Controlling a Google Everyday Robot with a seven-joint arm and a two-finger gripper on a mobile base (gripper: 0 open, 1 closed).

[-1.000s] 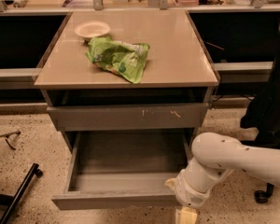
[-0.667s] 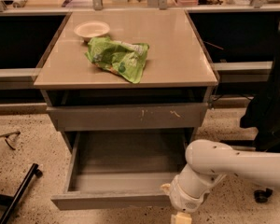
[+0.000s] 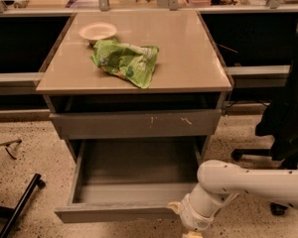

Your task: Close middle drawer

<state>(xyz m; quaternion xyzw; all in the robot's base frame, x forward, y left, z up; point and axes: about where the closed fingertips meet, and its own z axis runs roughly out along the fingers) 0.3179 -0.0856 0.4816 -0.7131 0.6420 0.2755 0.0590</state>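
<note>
The middle drawer (image 3: 131, 180) is a wide, shallow grey metal box, pulled far out of the cabinet, and nothing shows inside it. Its low plain front panel (image 3: 114, 213) faces the bottom of the camera view. Above it is the taller grey drawer front with pale scratch marks (image 3: 136, 124). My white arm (image 3: 248, 182) comes in from the right and bends down at the right end of the drawer's front panel. My gripper (image 3: 191, 233) is at the bottom edge of the view, mostly cut off, just in front of that panel's right end.
On the cabinet's beige top (image 3: 188, 58) lie a green crumpled bag (image 3: 126, 61) and a white bowl (image 3: 97, 31). A black office chair (image 3: 288, 113) stands at the right. A black bar (image 3: 20, 202) lies on the speckled floor at the left.
My arm and gripper have moved down, near the right end of the open drawer's front panel. The drawer has not visibly moved.
</note>
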